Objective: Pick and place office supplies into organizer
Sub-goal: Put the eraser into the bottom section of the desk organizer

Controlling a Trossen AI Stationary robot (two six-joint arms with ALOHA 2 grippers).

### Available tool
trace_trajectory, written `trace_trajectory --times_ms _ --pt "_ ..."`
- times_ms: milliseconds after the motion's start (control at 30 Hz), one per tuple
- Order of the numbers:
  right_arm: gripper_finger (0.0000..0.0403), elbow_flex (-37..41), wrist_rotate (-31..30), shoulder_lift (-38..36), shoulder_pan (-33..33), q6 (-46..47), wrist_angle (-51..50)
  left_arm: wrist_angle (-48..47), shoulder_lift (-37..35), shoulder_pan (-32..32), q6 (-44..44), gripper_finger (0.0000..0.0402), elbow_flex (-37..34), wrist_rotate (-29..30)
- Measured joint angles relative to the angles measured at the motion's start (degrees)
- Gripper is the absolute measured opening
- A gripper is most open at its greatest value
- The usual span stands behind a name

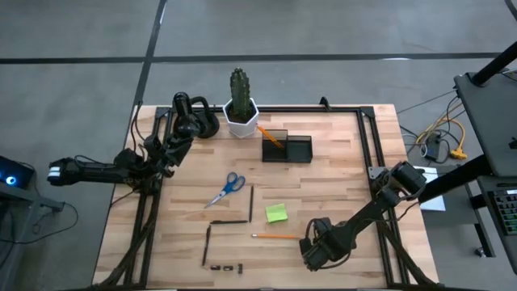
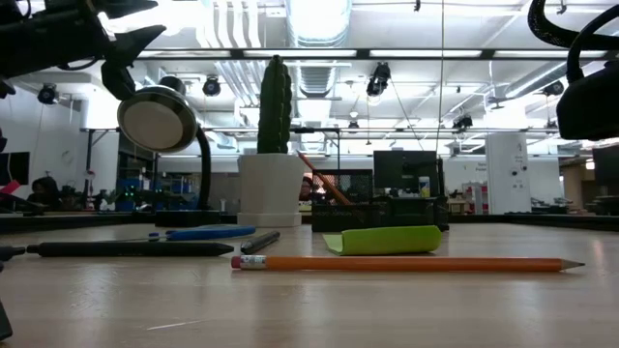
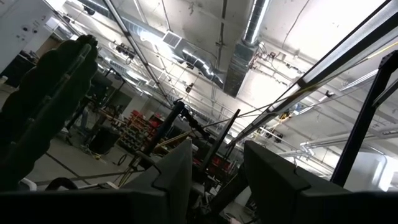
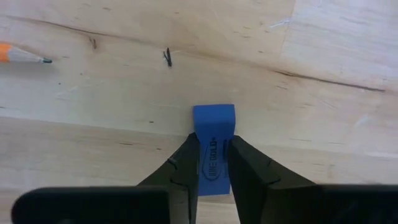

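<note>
My right gripper [image 4: 213, 174] points down at the near right of the table [image 1: 313, 250], shut on a small blue block [image 4: 214, 121] that lies on the wood. My left gripper [image 3: 214, 171] is raised at the far left [image 1: 179, 137], open and holding nothing. The dark organizer [image 1: 287, 148] stands at the far middle with an orange pencil [image 1: 271, 136] leaning in it. Blue-handled scissors [image 1: 226, 190], a lime-green sticky pad [image 1: 276, 212], a second orange pencil [image 1: 275, 237], dark pens [image 1: 229, 221] and tiny black clips [image 1: 226, 267] lie flat on the table. My right gripper pinches the blue block by its two long sides [image 4: 212, 158] between its two fingers [image 4: 186, 168], near one end of the block. The fingers come from above, pointing down, and lie along the block. The block rests flat on the table.
A white pot with a cactus [image 1: 240, 113] stands left of the organizer, and a black rounded gadget [image 1: 198, 121] is beside it near my left gripper. A black frame [image 1: 367, 145] borders the table. Bare wood lies between the block and the organizer.
</note>
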State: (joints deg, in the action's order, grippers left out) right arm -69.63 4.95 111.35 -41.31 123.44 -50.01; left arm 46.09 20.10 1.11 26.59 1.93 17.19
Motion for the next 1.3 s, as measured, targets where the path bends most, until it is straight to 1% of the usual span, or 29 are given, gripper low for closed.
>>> trace_trajectory --times_ms 233,667,733,1100,1200,1300 --pt "0.0057 0.09 -0.11 -0.44 -0.05 -0.46 0.21 -0.01 -0.02 0.00 0.00 0.0130 0.00 0.00" --pt "0.0056 0.09 -4.12 -4.92 -0.10 -0.66 -1.74 -0.03 -0.04 0.01 0.00 0.0130 0.00 -0.02" --pt "0.0056 0.09 -6.25 -5.96 -0.10 -0.67 -1.74 -0.03 -0.04 0.01 0.00 0.0130 0.00 -0.02" --pt "0.0056 0.00 -22.16 -11.94 0.08 -1.39 -3.93 -0.05 -0.04 0.00 0.00 0.0130 0.00 -0.02" --pt "0.0056 0.00 -26.45 -12.91 0.13 -3.72 -4.02 -0.03 -0.04 -0.01 0.00 0.0130 0.00 -0.02" --pt "0.0056 -0.09 -28.78 -13.65 0.77 -6.68 -4.00 -0.02 -0.04 0.00 0.00 0.0130 0.00 -0.02"
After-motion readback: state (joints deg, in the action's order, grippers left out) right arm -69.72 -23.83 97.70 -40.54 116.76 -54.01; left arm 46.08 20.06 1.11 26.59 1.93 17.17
